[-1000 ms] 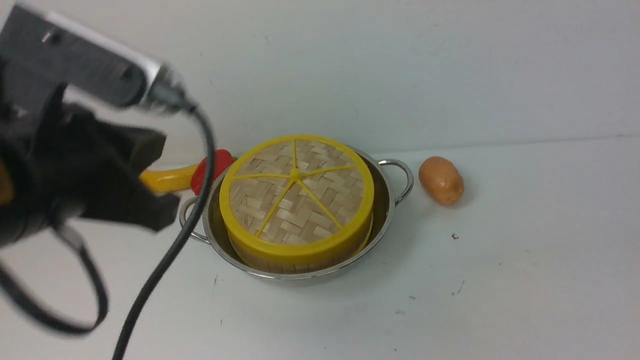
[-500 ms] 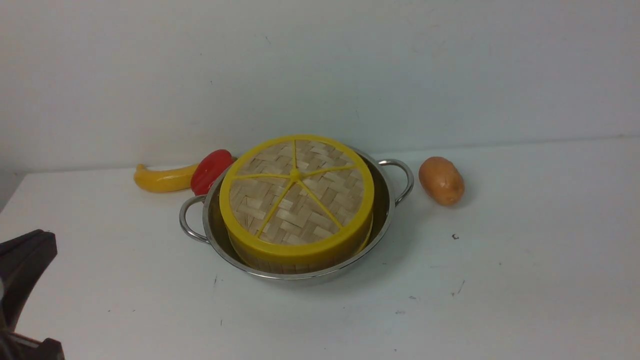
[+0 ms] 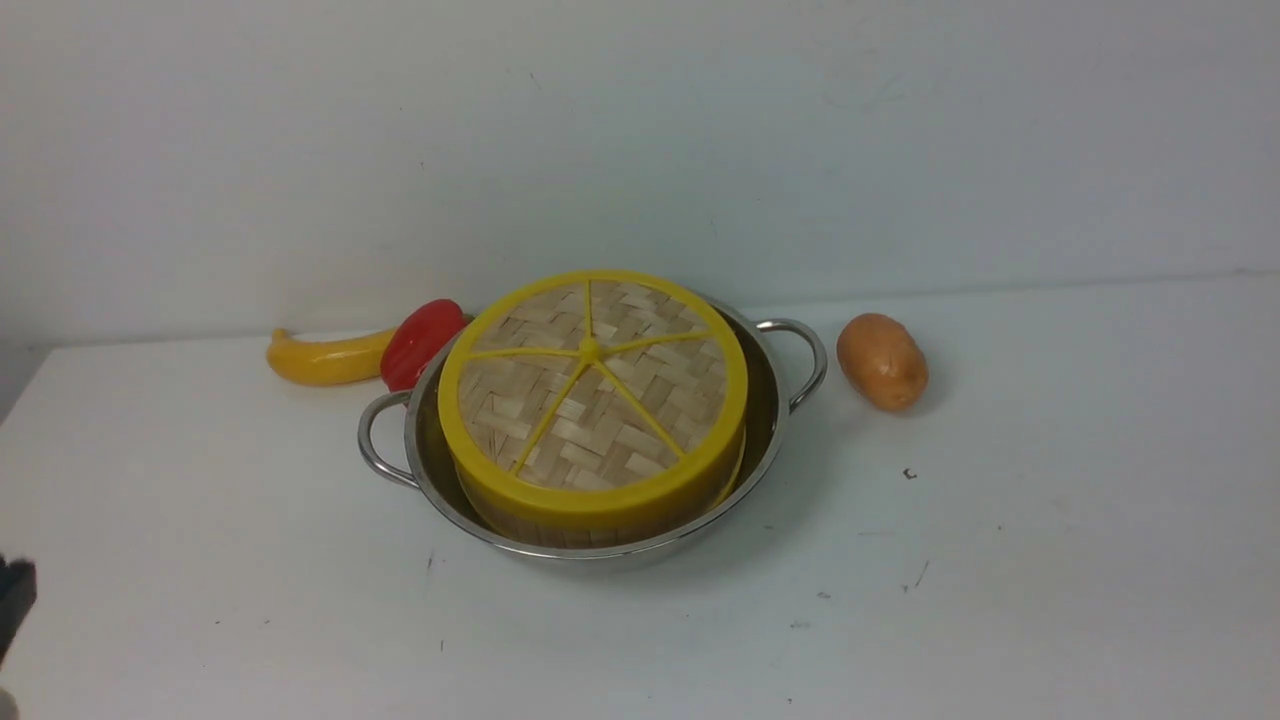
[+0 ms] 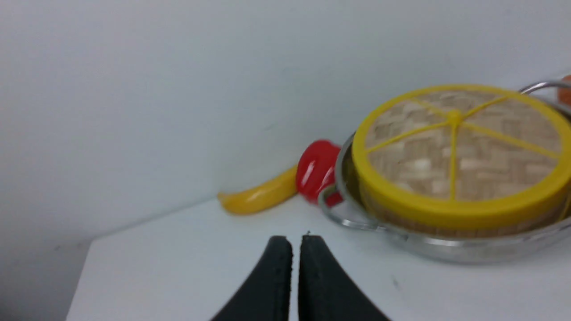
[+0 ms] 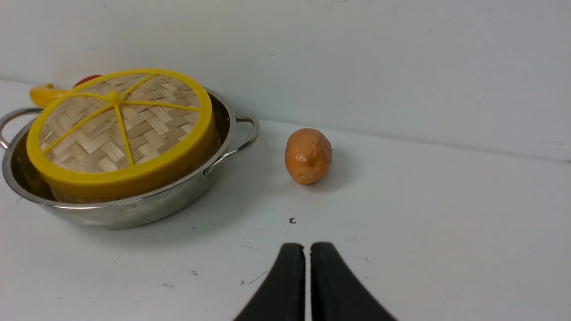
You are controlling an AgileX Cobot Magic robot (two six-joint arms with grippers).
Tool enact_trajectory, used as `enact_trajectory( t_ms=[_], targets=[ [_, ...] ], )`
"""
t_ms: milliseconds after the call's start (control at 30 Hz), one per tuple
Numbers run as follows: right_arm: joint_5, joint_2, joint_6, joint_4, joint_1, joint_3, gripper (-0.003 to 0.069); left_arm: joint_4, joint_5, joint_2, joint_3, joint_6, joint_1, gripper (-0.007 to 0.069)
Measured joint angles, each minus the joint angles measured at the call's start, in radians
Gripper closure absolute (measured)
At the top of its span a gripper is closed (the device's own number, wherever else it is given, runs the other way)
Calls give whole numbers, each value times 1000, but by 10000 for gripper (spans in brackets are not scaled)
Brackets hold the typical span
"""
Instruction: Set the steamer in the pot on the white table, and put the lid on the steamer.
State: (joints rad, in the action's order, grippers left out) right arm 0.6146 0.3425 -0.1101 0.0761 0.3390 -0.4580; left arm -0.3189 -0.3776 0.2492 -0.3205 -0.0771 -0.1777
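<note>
The shiny steel pot (image 3: 770,440) stands on the white table (image 3: 1000,560) near the back wall. The bamboo steamer (image 3: 600,528) sits inside it, with only its wall showing under the lid (image 3: 592,385), a woven disc with a yellow rim and spokes that lies on top. All three also show in the left wrist view, pot (image 4: 446,249), steamer (image 4: 401,225), lid (image 4: 459,151), and in the right wrist view, pot (image 5: 134,211), lid (image 5: 118,129). My left gripper (image 4: 296,243) is shut and empty, well short of the pot. My right gripper (image 5: 307,249) is shut and empty, apart from the pot.
A yellow banana-shaped fruit (image 3: 325,358) and a red pepper (image 3: 420,342) lie behind the pot's left handle. A brown potato (image 3: 882,361) lies right of the pot. A dark bit of the left arm (image 3: 12,600) shows at the front view's left edge.
The left arm has pulled back from beside the pot, down and left, almost out of the front view. Pot, steamer and lid have not moved.
</note>
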Motion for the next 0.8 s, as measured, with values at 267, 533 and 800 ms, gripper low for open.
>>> enact_trajectory(
  t_ms=[267,533,800],
  targets=[
    [-1,0,0,-1,0,0,582,-4,42,-196,305,-51,140,594],
    [-2,0,-2,-1,0,0,561,12,65,-248,327,-109,145,594],
    [-3,0,-3,-1,0,0,540,19,65,-249,327,-113,145,594]
  ],
)
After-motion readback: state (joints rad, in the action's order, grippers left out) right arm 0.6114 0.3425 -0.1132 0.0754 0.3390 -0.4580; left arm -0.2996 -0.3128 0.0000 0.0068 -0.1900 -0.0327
